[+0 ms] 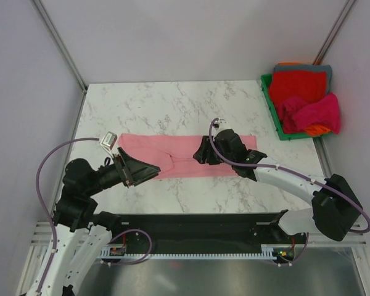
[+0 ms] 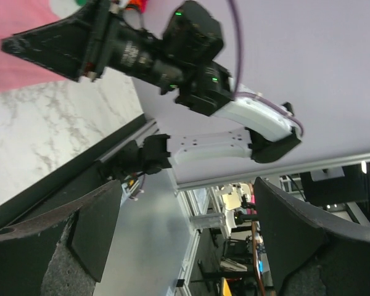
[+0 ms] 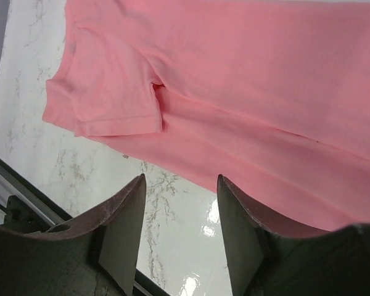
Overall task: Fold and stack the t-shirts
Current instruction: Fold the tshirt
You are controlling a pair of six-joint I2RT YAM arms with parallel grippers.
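Note:
A light salmon-pink t-shirt (image 1: 185,157) lies flat as a long folded strip across the middle of the marble table (image 1: 160,105). My left gripper (image 1: 149,169) is open and empty, high over the strip's near left edge. In the left wrist view (image 2: 188,185) it points sideways past the table, with a corner of the pink shirt (image 2: 12,55) at top left. My right gripper (image 1: 201,152) is open and empty above the strip's middle. The right wrist view (image 3: 181,180) shows its fingers over bare marble just off the shirt (image 3: 246,111), with a sleeve (image 3: 105,92) folded in.
A green plastic bin (image 1: 270,102) stands at the back right. It holds a red tee (image 1: 299,83), a magenta one (image 1: 314,111), an orange one (image 1: 319,129) and a teal-grey one (image 1: 314,68). White walls enclose the table. A black rail (image 1: 191,225) runs along the near edge.

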